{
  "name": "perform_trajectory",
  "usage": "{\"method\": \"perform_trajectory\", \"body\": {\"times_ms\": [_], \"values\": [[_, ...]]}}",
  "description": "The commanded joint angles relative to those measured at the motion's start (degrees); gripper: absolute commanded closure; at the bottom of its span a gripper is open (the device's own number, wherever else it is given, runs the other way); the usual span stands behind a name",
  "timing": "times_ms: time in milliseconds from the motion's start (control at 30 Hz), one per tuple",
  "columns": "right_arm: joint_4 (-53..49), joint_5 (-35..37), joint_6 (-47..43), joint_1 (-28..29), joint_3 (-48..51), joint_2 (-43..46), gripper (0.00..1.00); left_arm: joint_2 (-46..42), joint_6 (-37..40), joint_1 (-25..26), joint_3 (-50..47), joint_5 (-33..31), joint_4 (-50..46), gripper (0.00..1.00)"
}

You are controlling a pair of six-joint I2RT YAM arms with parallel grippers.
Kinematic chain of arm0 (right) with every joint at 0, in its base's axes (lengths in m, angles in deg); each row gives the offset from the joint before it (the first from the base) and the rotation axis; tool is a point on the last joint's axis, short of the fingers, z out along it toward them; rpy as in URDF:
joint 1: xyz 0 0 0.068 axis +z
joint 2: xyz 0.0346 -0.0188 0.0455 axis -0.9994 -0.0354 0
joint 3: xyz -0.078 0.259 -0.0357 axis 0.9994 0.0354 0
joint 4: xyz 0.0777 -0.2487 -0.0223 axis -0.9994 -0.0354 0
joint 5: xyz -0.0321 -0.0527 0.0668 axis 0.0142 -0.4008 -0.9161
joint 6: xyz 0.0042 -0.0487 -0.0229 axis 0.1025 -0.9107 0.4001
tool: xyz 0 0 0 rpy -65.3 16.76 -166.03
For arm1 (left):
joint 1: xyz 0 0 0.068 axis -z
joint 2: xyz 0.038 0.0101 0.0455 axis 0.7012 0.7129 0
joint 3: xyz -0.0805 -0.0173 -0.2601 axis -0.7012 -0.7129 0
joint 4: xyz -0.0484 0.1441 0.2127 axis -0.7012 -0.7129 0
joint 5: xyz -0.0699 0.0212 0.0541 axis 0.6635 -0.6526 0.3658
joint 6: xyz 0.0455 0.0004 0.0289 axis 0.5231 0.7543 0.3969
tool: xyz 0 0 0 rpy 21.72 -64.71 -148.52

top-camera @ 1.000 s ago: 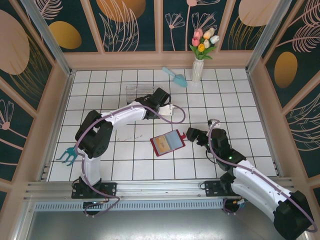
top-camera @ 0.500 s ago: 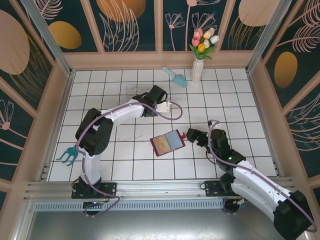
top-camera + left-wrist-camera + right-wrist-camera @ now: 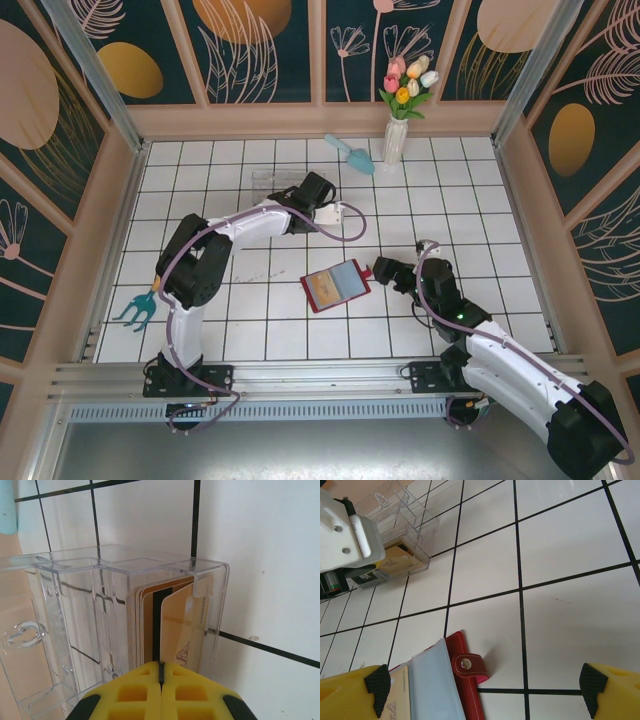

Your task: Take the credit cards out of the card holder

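Print on the gold-tan credit cards (image 3: 175, 625) is too small to read.

A clear box (image 3: 272, 182) sits far-centre on the tabletop (image 3: 480, 200). A tulip vase (image 3: 397, 140) and a blue scoop (image 3: 350, 152) stand beyond it, and a teal rake (image 3: 135, 310) lies near-left.

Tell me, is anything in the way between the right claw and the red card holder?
No, nothing I can see. The right claw is open right beside the strap end of the card holder, and nothing lies between them.
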Motion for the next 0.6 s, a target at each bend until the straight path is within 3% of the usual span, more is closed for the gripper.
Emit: {"method": "perform_trajectory", "body": {"times_ms": [0,333,400,567], "values": [[0.8,-0.6,1.1,-0.5,0.5,-0.3,0.01,1.6,-0.9,-0.6,-1.0,0.0,2.7,1.00],[1.0,-0.8,1.2,-0.6,0.6,-0.4,0.01,1.9,-2.0,-1.4,-0.7,-1.1,5.2,0.90],[0.9,-0.8,1.2,-0.6,0.5,-0.4,0.01,2.2,-2.4,-1.5,-0.6,-1.4,5.6,0.80],[1.0,-1.0,1.3,-0.6,0.7,-0.3,0.01,2.0,-2.6,-1.5,-0.2,-1.5,5.3,0.79]]}}
